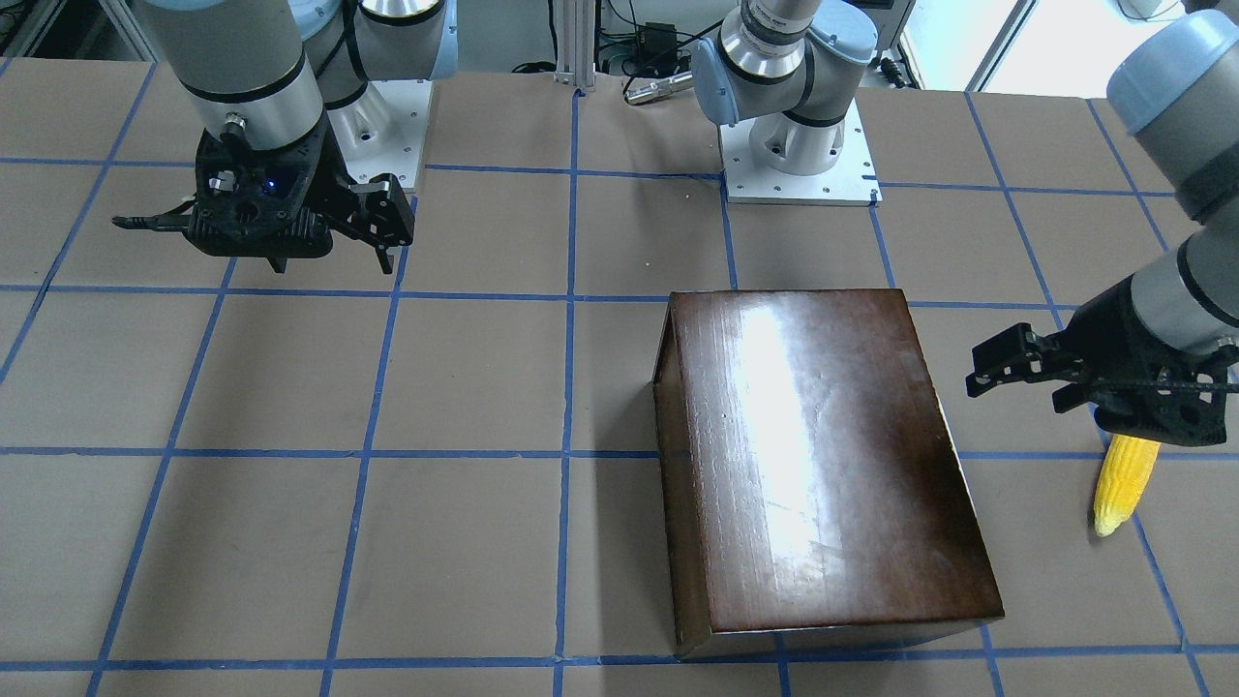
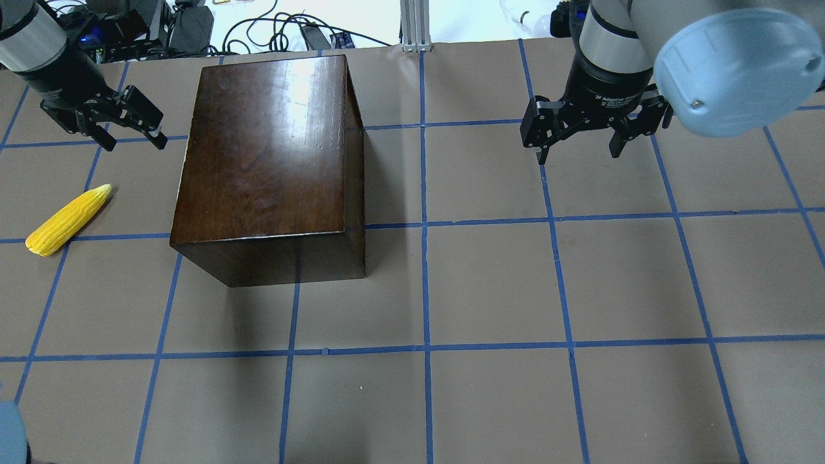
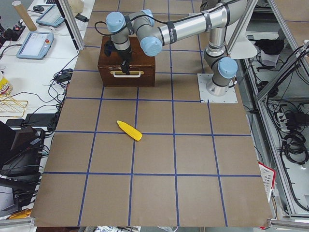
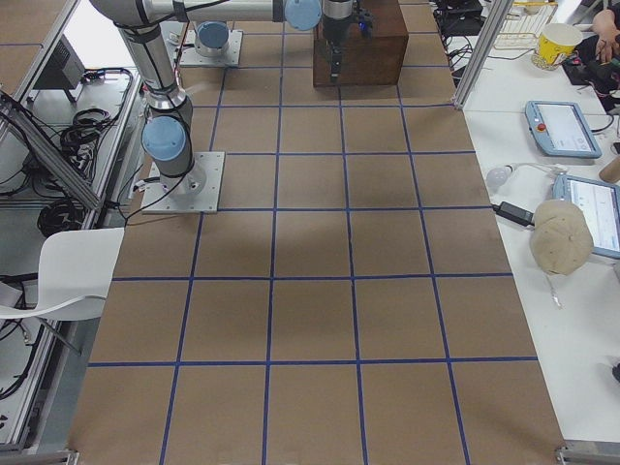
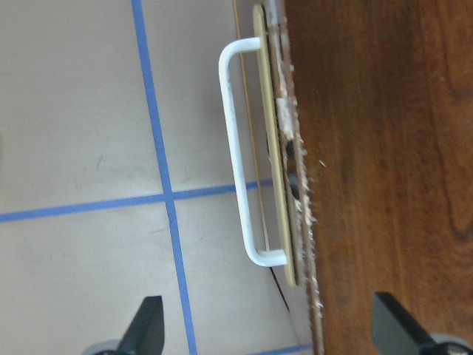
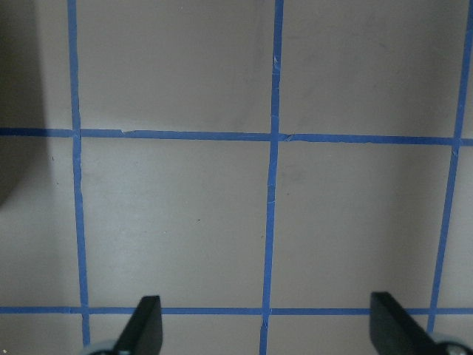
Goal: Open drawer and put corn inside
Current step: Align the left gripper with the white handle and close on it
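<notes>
Jaws on both my arms stand released, gripping nothing. My left jaws hang in the upper left of the overhead view, just beside the left end of the dark-brown box [image 2: 271,161]. My right jaws hang in the upper right over bare surface [image 2: 490,283], well apart from everything.

The drawer [image 3: 126,77] is shut, its front flush with the box, showing only in the exterior left view and my left wrist view. Its white handle [image 5: 242,159] is a thin stiff bar standing off the front. In the wrist view it runs top to bottom, lined up between my two left fingertips and not touched. I judge the bar's middle the place to hook. The drawer should slide out toward the left edge of the overhead view. The box sits loose and looks glossy, so it may creep along with the pull.

The corn cob [image 2: 67,219] lies flat at the left edge of the overhead view, apart from the box. Its long axis is diagonal, with the narrow tip toward the upper right and the blunt end toward the lower left. It looks light, rigid and ribbed. I would close across the thick middle, square to the axis, since the taper could squirt out of a grip near the tip.
</notes>
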Robot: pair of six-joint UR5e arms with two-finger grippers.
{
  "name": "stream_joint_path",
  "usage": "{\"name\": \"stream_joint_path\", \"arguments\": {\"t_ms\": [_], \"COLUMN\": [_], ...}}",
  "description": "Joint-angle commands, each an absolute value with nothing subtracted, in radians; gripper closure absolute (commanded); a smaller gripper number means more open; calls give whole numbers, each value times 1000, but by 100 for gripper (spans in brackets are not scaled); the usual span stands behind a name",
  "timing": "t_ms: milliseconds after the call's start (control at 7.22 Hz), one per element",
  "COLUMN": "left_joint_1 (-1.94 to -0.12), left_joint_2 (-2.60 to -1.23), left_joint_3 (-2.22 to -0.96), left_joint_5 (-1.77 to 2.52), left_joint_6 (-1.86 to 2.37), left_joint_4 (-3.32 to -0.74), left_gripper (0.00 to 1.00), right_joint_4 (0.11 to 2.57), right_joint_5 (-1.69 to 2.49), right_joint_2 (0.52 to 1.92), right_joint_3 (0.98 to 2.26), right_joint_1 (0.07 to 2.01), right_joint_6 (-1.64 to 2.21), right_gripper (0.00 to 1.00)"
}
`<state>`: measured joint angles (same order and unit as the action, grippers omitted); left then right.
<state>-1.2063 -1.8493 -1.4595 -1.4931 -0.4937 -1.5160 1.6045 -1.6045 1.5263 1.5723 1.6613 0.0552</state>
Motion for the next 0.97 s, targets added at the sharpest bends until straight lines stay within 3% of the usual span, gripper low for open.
{"name": "stream_joint_path", "arguments": {"t_ms": [0,831], "left_joint_1": [-1145,-1123], "left_joint_2": [-1882,-1927], "left_joint_3": [-1473,-1509], "left_joint_5": [-1462,-1361], "left_joint_6": [-522,-499], "left_joint_4": [-1497,-1483], "left_gripper": [0,1], "right_joint_4": [1605,1605], "right_joint_5": [-1605,-1605], "right_joint_2": [1526,1526], "right_joint_3": [1572,1572], "right_joint_1": [1661,1661], "right_joint_6": [55,55], "right_gripper": [0,0]}}
